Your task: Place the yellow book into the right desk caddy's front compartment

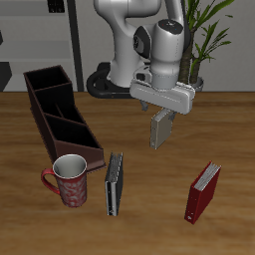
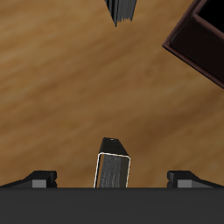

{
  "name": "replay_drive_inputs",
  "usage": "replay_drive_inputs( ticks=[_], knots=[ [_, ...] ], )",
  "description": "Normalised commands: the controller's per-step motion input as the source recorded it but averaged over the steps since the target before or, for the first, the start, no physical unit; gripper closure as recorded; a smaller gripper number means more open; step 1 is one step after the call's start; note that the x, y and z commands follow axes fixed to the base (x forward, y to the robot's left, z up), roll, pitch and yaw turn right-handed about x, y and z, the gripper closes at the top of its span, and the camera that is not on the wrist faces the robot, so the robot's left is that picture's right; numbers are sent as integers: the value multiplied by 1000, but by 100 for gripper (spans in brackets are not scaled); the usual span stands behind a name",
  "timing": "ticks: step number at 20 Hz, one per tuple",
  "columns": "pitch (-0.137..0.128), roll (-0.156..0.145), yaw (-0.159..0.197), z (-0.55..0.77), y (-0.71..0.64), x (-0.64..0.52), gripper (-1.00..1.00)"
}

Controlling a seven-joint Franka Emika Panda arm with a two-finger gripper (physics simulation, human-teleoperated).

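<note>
With the small greyish yellow-edged book [image 1: 159,128] upright, my two-finger gripper [image 1: 160,112] is open above it, and I see the book standing on the wooden table's [image 1: 149,214] middle. The long dark maroon three-cell desk caddy [image 1: 62,114] lies well apart, angled from the back edge toward the front. A patterned red mug [image 1: 68,180], a dark grey-black book [image 1: 115,183] and a red book [image 1: 203,192] stand nearer the front edge.
</note>
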Motion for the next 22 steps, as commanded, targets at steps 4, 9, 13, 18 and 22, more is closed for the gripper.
replay_drive_inputs(
  ticks=[4,9,13,18,22],
  knots=[
    [10,4,2,-155,8,1,-100],
    [16,-12,-21,-194,-27,6,-100],
    [27,6,12,-200,11,29,-100],
    [47,24,-2,-276,36,32,-100],
    [19,32,-21,-29,34,-40,100]
  ],
)
